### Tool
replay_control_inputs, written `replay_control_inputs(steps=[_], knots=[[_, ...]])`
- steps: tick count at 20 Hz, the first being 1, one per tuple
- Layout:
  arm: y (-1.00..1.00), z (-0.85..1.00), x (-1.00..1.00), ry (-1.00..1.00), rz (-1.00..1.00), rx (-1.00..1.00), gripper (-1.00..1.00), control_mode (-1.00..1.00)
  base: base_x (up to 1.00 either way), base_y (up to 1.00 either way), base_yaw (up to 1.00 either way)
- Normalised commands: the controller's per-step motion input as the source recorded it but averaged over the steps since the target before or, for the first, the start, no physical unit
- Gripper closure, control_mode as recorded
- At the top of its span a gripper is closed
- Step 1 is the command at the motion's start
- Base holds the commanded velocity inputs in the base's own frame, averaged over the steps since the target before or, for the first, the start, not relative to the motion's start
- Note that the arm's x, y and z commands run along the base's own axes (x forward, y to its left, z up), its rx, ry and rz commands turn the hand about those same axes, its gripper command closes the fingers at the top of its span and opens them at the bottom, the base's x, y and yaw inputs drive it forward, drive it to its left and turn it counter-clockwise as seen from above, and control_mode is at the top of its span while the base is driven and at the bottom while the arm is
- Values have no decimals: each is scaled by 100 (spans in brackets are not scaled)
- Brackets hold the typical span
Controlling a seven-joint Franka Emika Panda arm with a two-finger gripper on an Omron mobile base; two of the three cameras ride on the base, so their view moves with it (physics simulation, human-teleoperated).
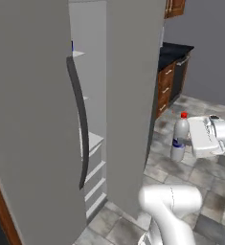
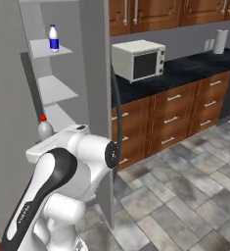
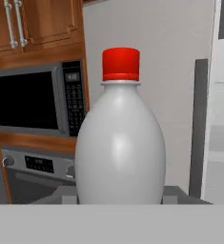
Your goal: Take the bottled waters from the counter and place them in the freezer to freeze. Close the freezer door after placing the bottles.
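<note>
On freezer shelf, blue-labelled bottle, pincer gripping red-capped bottle

Red-capped grey bottle, grey freezer

Evenly and flatly lit throughout, with no single light source apparent and no hard cast shadows on the floor tiles; soft shading only inside the freezer compartment. Slightly soft, low-resolution rendering in all views, with jagged edges; no lens distortion at the borders. Broad, dull highlight on the red-capped bottle in the hand view; no glare elsewhere.
</note>
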Motion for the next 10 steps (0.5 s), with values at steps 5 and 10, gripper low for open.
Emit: replay_control_inputs(steps=[5,10], knots=[[0,0,0,0,0,0,100,100,22,51,-23],[0,0,0,0,0,0,100,100,20,74,-3]])
